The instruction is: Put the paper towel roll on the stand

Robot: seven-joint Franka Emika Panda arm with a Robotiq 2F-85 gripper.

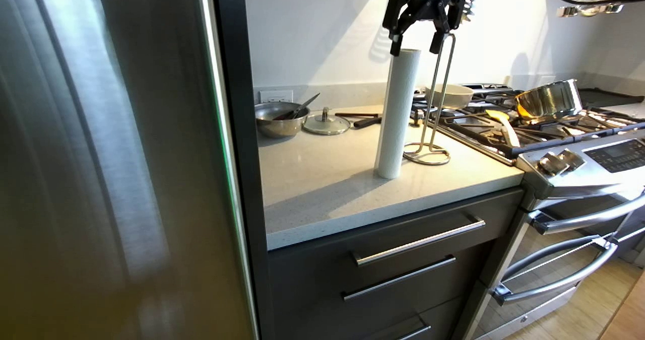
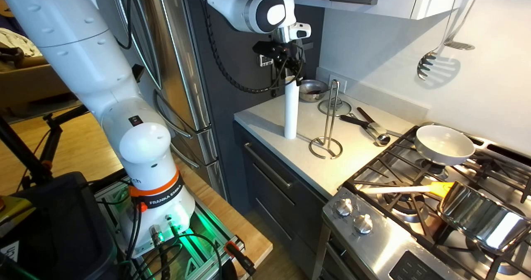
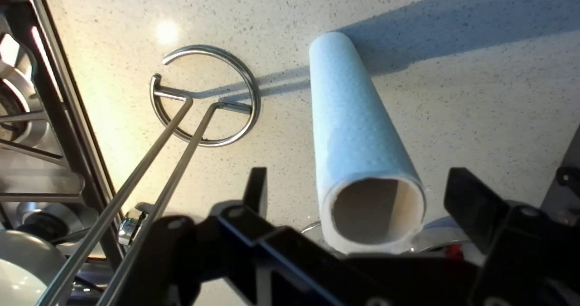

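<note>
Presently: slim white paper towel roll (image 1: 398, 113), upright on pale speckled counter (image 1: 312, 163); my black gripper (image 1: 416, 47), fingers parted, likely to straddle the roll's top; thin metal wire stand (image 1: 442, 98) nearby, bare, presumably awaiting it.

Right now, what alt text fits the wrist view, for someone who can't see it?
A white paper towel roll stands upright on a pale counter, its hollow top framed by an open black gripper. In the picture, a wire stand sits apart to its left, with part of a stove farther left.
</note>
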